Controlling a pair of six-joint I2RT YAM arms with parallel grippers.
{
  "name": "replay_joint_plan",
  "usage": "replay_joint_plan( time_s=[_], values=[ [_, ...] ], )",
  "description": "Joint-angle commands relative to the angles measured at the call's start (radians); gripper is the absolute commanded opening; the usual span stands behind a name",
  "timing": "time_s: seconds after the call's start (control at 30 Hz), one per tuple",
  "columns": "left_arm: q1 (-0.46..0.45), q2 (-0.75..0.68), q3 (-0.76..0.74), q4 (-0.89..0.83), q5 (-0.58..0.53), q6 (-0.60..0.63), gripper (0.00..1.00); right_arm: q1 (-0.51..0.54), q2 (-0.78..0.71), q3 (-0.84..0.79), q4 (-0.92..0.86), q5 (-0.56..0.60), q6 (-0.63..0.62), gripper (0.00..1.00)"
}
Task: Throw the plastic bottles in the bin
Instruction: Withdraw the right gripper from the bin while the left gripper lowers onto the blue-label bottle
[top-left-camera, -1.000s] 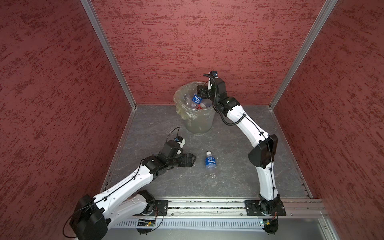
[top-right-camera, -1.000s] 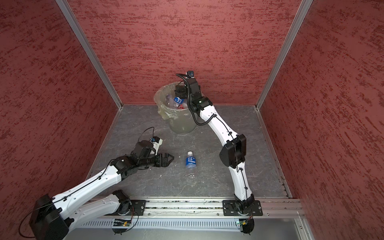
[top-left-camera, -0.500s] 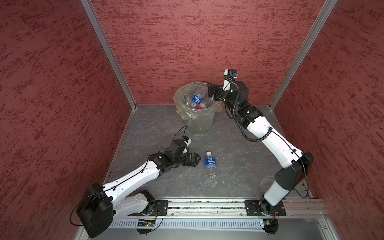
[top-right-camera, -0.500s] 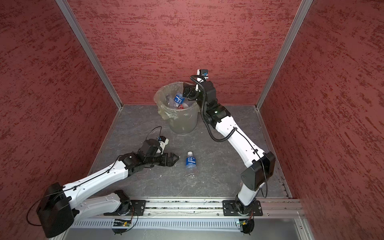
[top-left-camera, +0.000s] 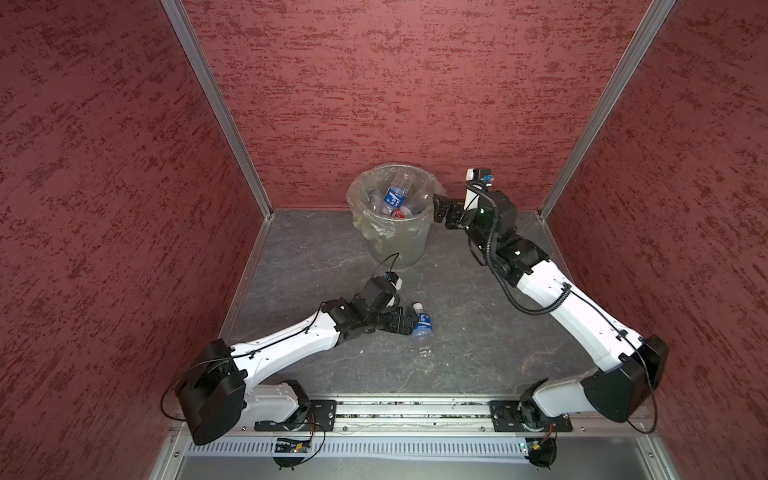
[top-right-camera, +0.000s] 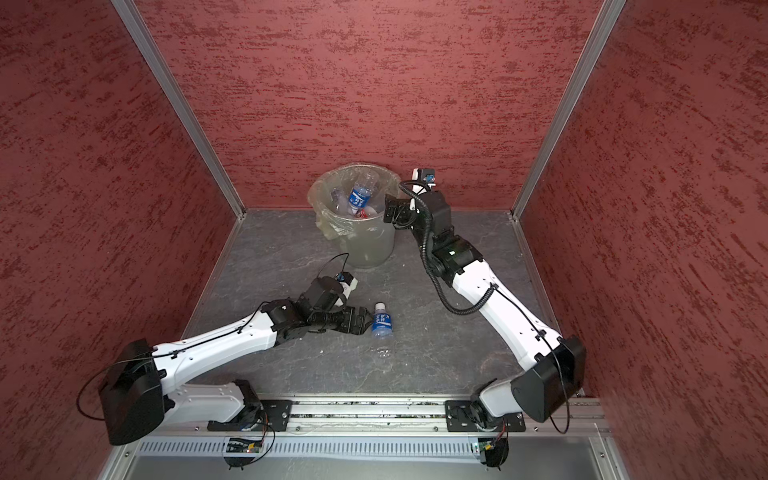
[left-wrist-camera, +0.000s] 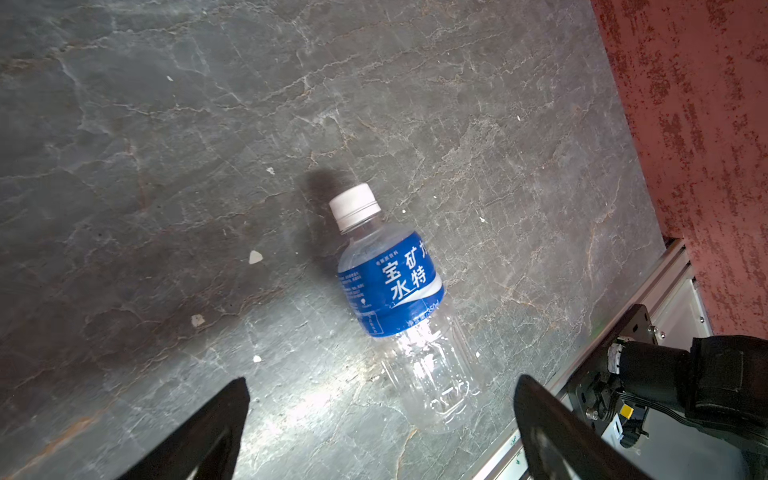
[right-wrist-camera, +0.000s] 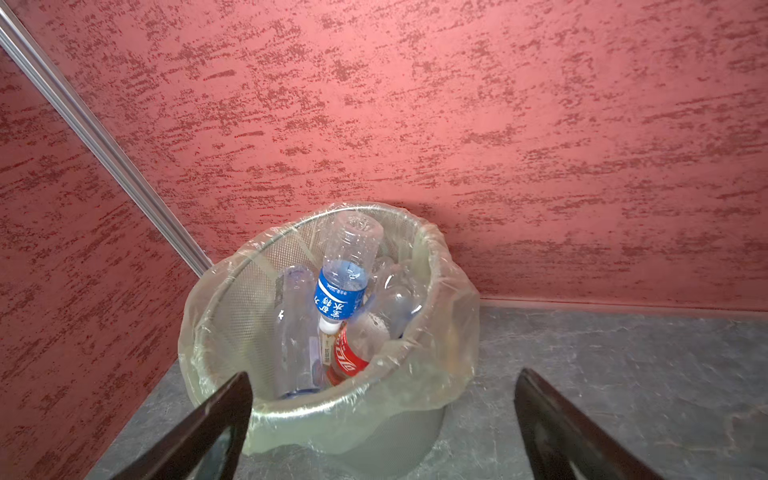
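- Since a second ago, the right arm (top-left-camera: 552, 291) has swung off the bin (top-left-camera: 399, 249) and now hangs just beside its rim, with the right jaws released and empty.
- A blue-labelled bottle (right-wrist-camera: 343, 295) stands cap-down in the bin on top of others, among them a red-labelled bottle (right-wrist-camera: 349, 357), so that drop looks finished.
- Meanwhile the left arm (top-left-camera: 286, 345) has reached across the worktop (left-wrist-camera: 166, 166) to the loose bottle (left-wrist-camera: 390, 286), the only one seen outside the bin. It lies on its side, well apart from the bin.
- The left jaws are spread wide and grasp nothing. The loose bottle's clear base lies about level with their tips, but whether they touch it cannot be told.
- By this reading, one pickup and one drop remain.
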Motion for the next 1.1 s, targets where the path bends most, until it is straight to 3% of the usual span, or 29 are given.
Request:
replay_joint_plan(
  time_s=[0.0,0.6,1.07],
  values=[
    [-0.022,0.030,0.033,0.002,-0.022,-0.015,1.00,-0.013,-0.055,-0.050,0.025,0.021,0.018,0.99],
    [-0.048,0.185,0.098,-0.026,0.004,-0.048,1.00,-0.022,-0.279,-0.323,-0.063,0.059,0.072,0.99],
    [-0.065,0.314,0.177,-0.066,0.023,-0.059,1.00,-0.024,-0.394,-0.448,-0.139,0.071,0.098,0.99]
  ],
)
